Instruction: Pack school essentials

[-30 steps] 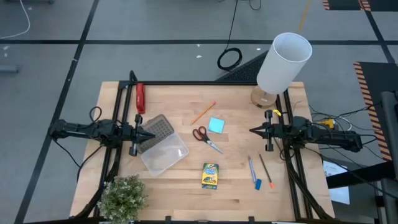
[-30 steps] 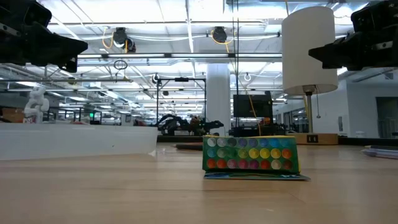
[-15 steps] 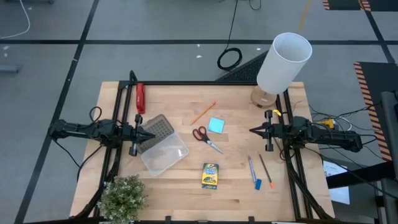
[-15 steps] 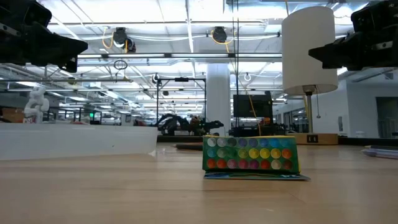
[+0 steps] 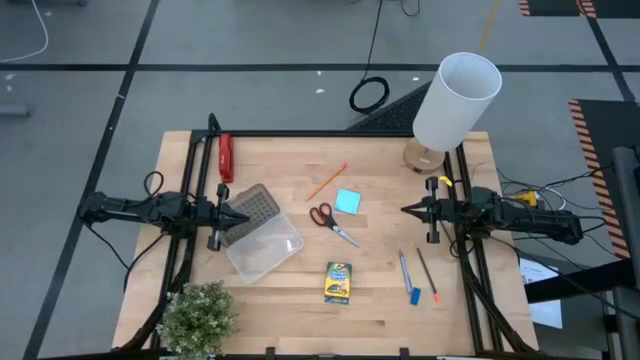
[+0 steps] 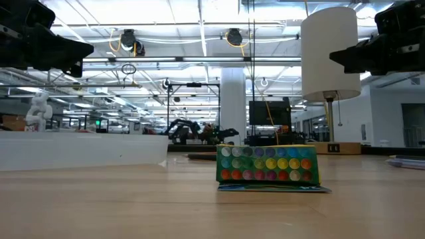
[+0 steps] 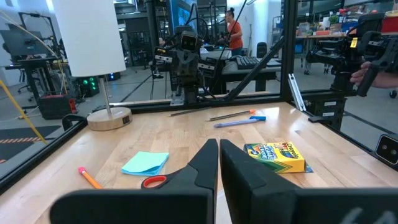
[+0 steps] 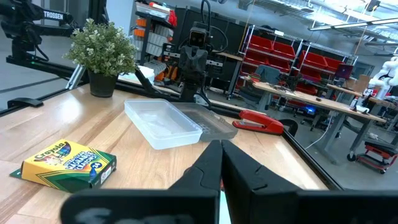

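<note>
On the wooden table lie red-handled scissors point(image 5: 331, 221), a light-blue notepad point(image 5: 348, 201), an orange pencil point(image 5: 327, 181), a yellow-green crayon box point(image 5: 338, 282), a blue pen point(image 5: 404, 271), a dark pencil point(image 5: 427, 274) and a tiny blue eraser point(image 5: 414, 296). A clear plastic case point(image 5: 258, 236) with a grey dotted lid lies open at the left. My left gripper point(image 5: 240, 216) hovers shut above the case's left side. My right gripper point(image 5: 405, 210) hovers shut at the right, above the table. In the wrist views both grippers point(image 7: 219, 155) point(image 8: 221, 155) show their fingers together.
A red bar-shaped tool point(image 5: 226, 157) lies at the far left. A lamp with a white shade point(image 5: 456, 100) stands at the far right corner. A potted plant point(image 5: 197, 317) stands at the near left corner. Black frame rails point(image 5: 196, 200) run along both table sides.
</note>
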